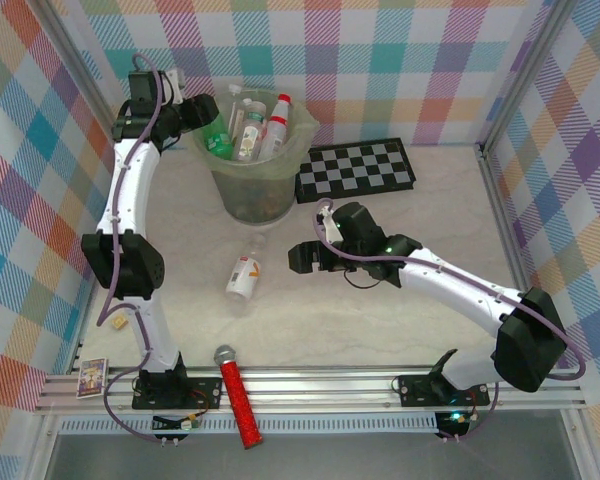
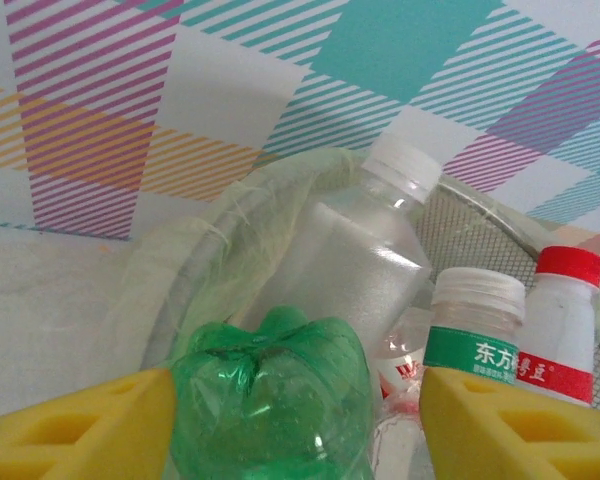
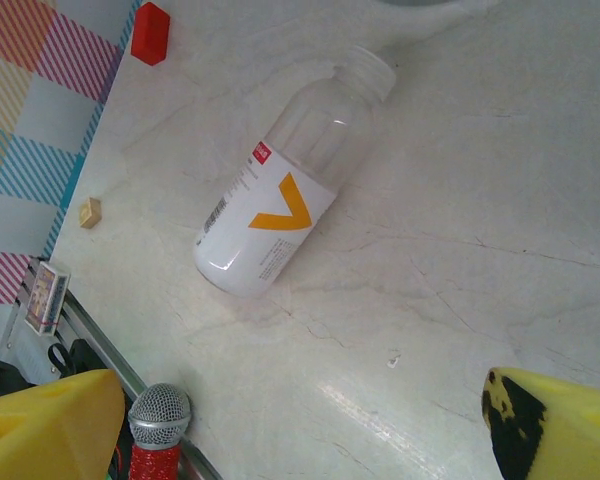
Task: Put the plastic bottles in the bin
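Note:
The pale-green bin (image 1: 252,195) stands at the back left with several plastic bottles upright inside it, among them a green bottle (image 1: 218,140). My left gripper (image 1: 205,118) hangs over the bin's left rim (image 2: 210,235), open. The green bottle's base (image 2: 270,400) sits between its yellow fingers, against the left one and apart from the right one. Beside it stand a clear white-capped bottle (image 2: 360,250) and a red-capped one (image 2: 565,320). One clear bottle with a white and orange label (image 1: 244,275) (image 3: 280,190) lies on the table. My right gripper (image 1: 305,258) (image 3: 300,440) is open just right of it.
A black-and-white chequered board (image 1: 355,168) lies right of the bin. A red microphone (image 1: 238,395) (image 3: 158,430) lies at the near edge. A small red block (image 3: 151,32), a tiny wooden cube (image 3: 90,211) and a card box (image 1: 92,377) lie at the left.

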`<state>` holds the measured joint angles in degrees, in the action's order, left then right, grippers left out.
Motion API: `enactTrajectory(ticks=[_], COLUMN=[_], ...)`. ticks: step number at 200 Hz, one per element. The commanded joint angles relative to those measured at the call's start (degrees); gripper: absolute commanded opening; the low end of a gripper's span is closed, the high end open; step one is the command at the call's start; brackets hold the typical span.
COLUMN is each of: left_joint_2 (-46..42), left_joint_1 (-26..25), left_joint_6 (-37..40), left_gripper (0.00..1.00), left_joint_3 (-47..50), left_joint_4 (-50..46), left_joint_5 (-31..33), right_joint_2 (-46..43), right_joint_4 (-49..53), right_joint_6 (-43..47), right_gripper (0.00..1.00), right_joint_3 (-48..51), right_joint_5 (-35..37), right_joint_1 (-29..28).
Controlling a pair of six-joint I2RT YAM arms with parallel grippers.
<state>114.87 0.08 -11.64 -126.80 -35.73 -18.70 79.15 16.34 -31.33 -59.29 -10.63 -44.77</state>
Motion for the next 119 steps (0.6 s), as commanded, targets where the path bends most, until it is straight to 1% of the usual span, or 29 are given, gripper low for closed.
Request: enactTrajectory(ticks=[1, 16, 40, 55, 70, 98, 119], left_joint_2=[-8.14, -12.04, -19.66, -26.56, -33.73, -45.71, -53.96], left_joint_1=[-0.25, -0.25, -0.73, -1.92, -3.62, -6.57, -8.23], left_joint_6=[2.06, 2.97, 4.05, 4.17, 4.1, 1.52, -1.25], left_gripper=[0.74, 0.78, 0.82, 0.83, 0.84, 0.88, 0.91], left_joint_3=[0.64, 2.95, 9.42, 17.16, 27.51, 44.68, 55.58], left_joint_4=[-0.17, 0.12, -1.61, -1.76, -1.72, -4.1, -5.06], left_joint_5=[1.04, 1.71, 2.95, 4.99, 7.22, 9.76, 10.05], right_joint_2=[0.23, -0.29, -0.93, -0.92, -1.34, -3.81, -5.83], right_joint_4=[-0.74, -0.28, 2.14, 5.56, 7.86, 9.06, 10.01], right_joint_6=[-1.46, -1.1, -0.76, -1.3, -2.33, -3.84, -3.83], right_gripper=[0.92, 0.93, 0.93, 0.93, 0.94, 0.96, 0.98], right_joint_3=[-1.36, -1.49, -2.51, -3.99, -4.74, -3.76, -2.85], right_joint_5=[1.55, 2.46, 4.76, 7.14, 9.03, 9.23, 9.54], right_joint_1=[-0.44, -0.36, -0.23, 0.25, 1.27, 4.41, 6.79])
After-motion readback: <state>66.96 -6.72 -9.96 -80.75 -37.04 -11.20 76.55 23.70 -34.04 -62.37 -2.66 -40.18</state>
